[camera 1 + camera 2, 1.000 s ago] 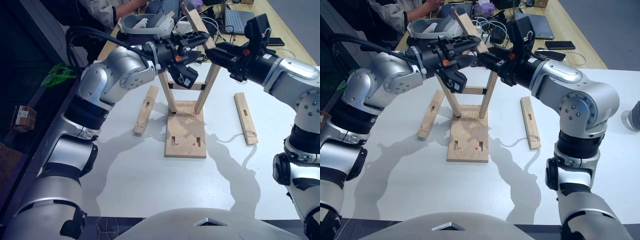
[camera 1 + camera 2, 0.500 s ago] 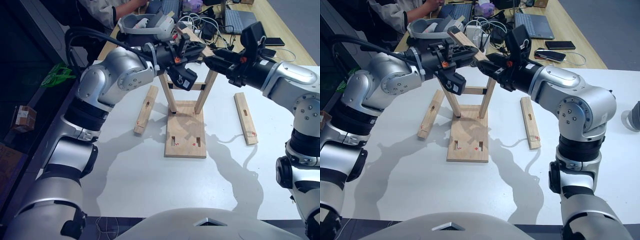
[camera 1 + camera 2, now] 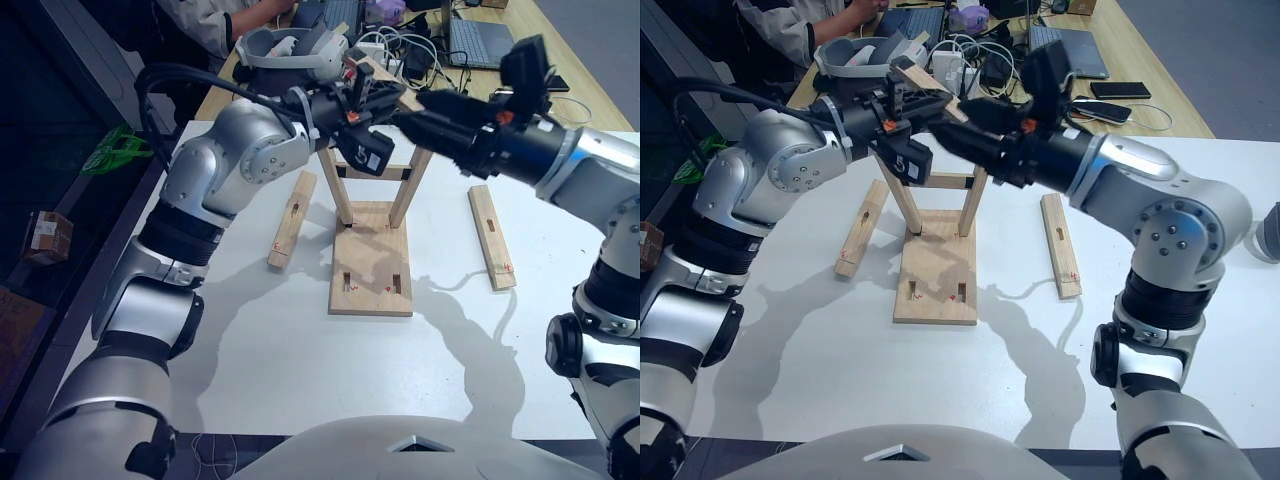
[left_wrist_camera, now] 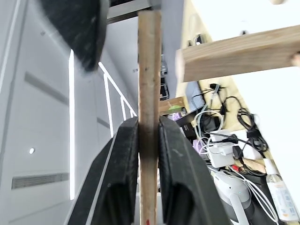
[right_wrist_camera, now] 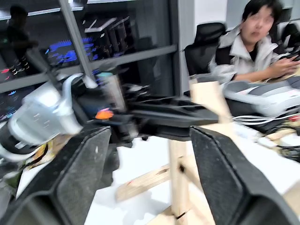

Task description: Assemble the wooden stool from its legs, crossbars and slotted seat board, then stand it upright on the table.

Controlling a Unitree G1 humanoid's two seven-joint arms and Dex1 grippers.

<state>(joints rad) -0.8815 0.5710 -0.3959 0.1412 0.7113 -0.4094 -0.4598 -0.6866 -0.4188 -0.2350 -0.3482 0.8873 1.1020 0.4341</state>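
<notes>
Found the slotted seat board [image 3: 370, 265] lying flat about mid-table on the white table [image 3: 270, 360], with a pair of slots [image 3: 346, 283] showing toward its near edge. Saw two legs [image 3: 338, 190] standing at the board's far end, splayed a little apart toward their tops and joined partway up by a crossbar [image 3: 378, 173].

Saw the left gripper [image 3: 388, 92] raised above the legs' tops, reaching in from the left and clenched on a wooden bar [image 3: 928, 88]. Noted the bar tilted, its far-left end the higher one. Confirmed the grasp from the left wrist view, with both fingers [image 4: 123, 164] pressed flat against opposite faces of the bar. Could not tell whether the bar touched the top of either leg.

Saw the right gripper [image 3: 425, 100] coming in from the right at the same height, just beside the bar's lower end, with its fingers [image 5: 86, 173] spread wide and grasping nothing. Could not tell whether its tips touched the bar.

Found a left loose piece [image 3: 292, 218], slotted, lying flat on the table to the left of the board, and a right loose piece [image 3: 492, 237] of the same kind lying flat to the right, each well apart from the board.

Noted a headset [image 3: 295, 48], a laptop [image 3: 478, 40] and a phone [image 3: 1108, 90] on the far wooden desk [image 3: 585, 85]
</notes>
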